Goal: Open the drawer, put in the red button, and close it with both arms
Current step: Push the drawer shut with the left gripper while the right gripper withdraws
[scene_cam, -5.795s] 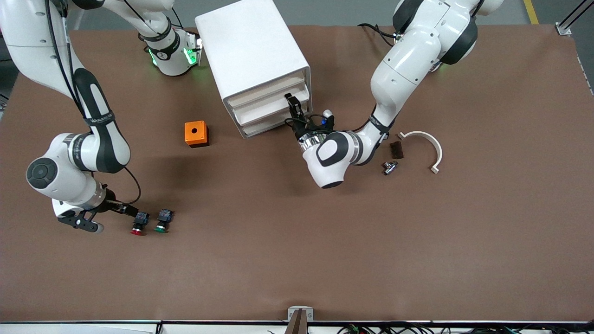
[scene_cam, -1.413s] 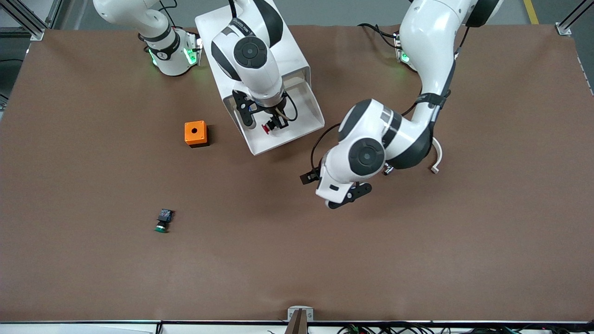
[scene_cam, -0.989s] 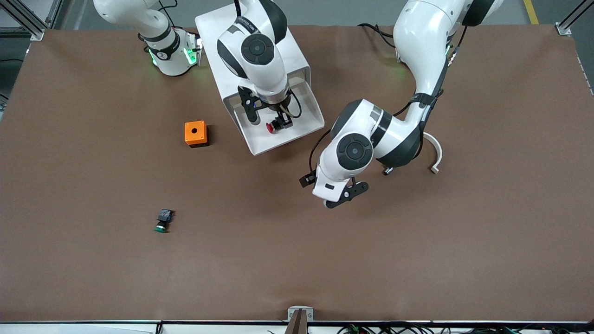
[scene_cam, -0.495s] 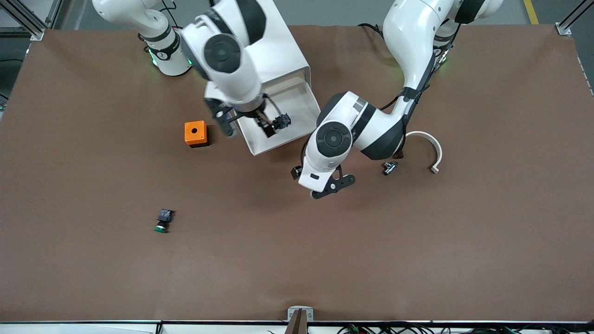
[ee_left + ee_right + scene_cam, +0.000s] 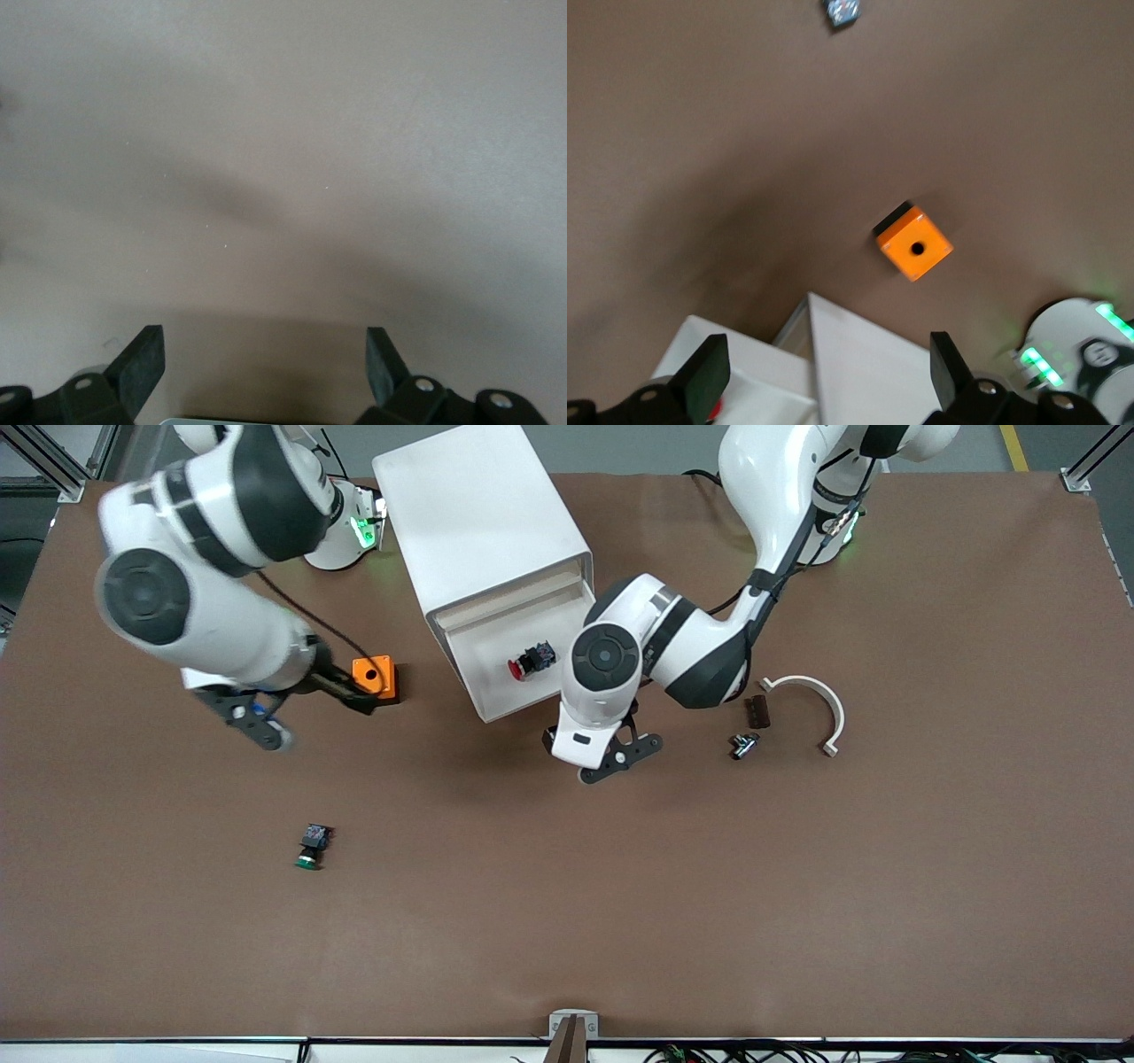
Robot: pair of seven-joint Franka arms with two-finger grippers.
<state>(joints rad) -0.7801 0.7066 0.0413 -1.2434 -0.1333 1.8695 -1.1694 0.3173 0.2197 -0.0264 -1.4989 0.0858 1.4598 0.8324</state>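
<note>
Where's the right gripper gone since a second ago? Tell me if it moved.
Yes. The right gripper left the open drawer and now hangs beside the orange box.

You have an orange box (image 5: 374, 678) with a round hole in its top sitting on the brown table (image 5: 567, 921), beside the white cabinet toward the right arm's end. A green-capped button (image 5: 311, 847) lies on its side nearer the front camera than that box, well apart from it. Toward the left arm's end you can see a white curved clip (image 5: 811, 707), a small dark brown block (image 5: 757, 710) just beside it, and a small metal fitting (image 5: 742, 744) near both.
</note>
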